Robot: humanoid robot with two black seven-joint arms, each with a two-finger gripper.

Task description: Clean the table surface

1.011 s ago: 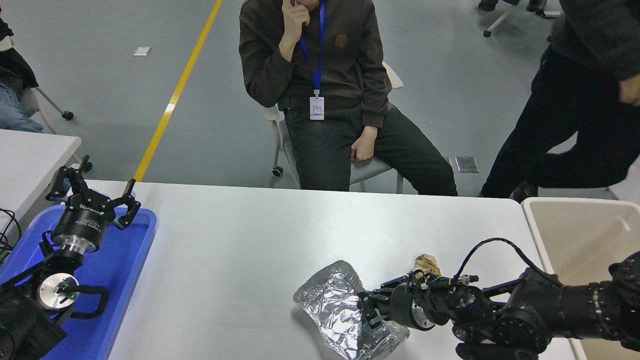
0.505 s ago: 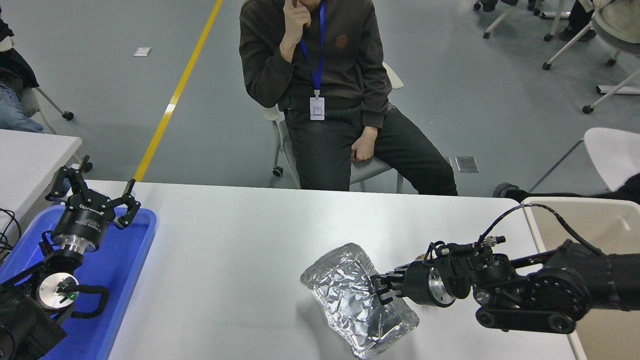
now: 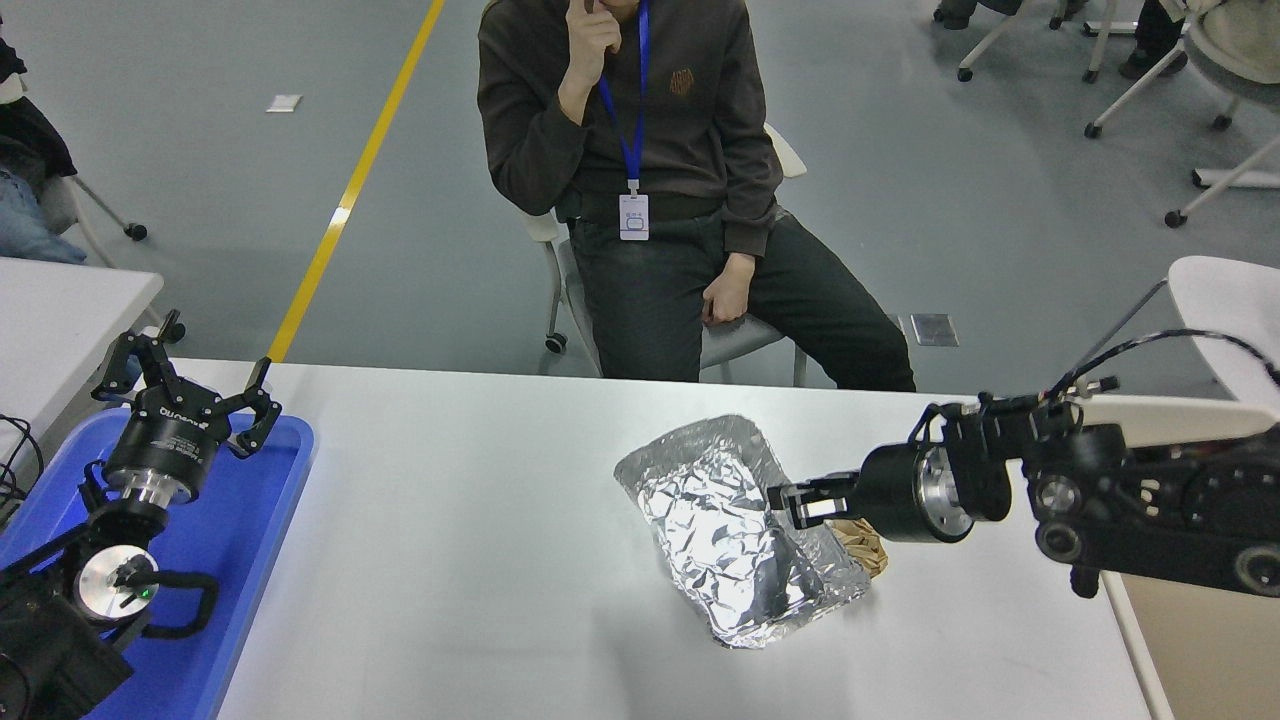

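The table surface (image 3: 450, 520) is a wide white-grey top. A crumpled silver foil tray (image 3: 725, 520) hangs tilted just above it, right of centre. My right gripper (image 3: 790, 502) comes in from the right edge and is shut on the foil tray's right rim. A crumpled brown paper ball (image 3: 866, 546) lies on the table under the gripper, partly hidden by the foil. My left gripper (image 3: 190, 388) is parked open at the lower left, over the blue tray.
A blue plastic tray (image 3: 270, 520) lies at the table's left end. A beige bin (image 3: 1195, 650) stands past the right edge. A smaller white table (image 3: 60, 310) is at far left. A person (image 3: 650, 200) sits at the far side; a white chair (image 3: 1225, 310) stands at right.
My right gripper has risen and moved farther from me with the foil tray in it, uncovering the brown paper ball. The person standing at right has left. The left arm has not moved.
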